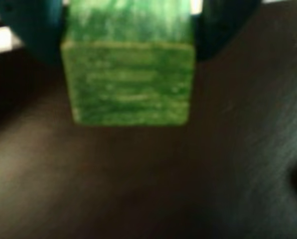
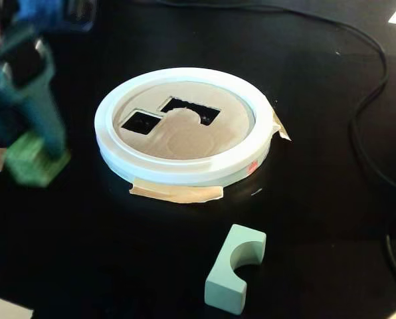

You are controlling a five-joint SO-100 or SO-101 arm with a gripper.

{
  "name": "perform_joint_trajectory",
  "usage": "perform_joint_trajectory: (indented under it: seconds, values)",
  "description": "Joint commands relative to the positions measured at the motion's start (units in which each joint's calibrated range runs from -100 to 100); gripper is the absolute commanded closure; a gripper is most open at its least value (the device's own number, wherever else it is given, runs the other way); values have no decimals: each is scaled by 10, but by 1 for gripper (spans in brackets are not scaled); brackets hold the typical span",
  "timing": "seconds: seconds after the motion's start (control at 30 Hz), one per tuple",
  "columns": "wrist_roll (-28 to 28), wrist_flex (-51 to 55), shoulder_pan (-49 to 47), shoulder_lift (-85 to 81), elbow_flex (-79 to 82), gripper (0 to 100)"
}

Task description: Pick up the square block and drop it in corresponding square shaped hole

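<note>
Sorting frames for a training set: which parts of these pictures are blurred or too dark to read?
Wrist view: all soft; the green block fills the top, out of focus, the table dim with a faint sheen at right. Fixed view: the pincer and block are smeared at left; the white ring and pale arch piece are sharp, the black table swallowing shadows.
</note>
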Motion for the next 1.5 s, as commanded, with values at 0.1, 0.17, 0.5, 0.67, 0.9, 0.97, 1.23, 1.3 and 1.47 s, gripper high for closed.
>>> perform_joint_trajectory:
  seconds: [0.1,0.17,0.5,0.67,0.9,0.97,1.23,1.3,1.47]
  values:
    - [-98,-4,-154,-22,-88,68]
    - [-108,-52,-184,-21,-90,68]
    - [-137,-246,-290,154,-90,68]
    - [-153,-308,-335,208,-90,68]
    - [-160,-346,-359,264,-90,68]
    - [-160,-346,-359,280,-90,68]
    - [-158,-375,-359,308,-90,68]
    - [-158,-392,-359,317,-90,68]
    - [-155,-403,-357,323,-90,68]
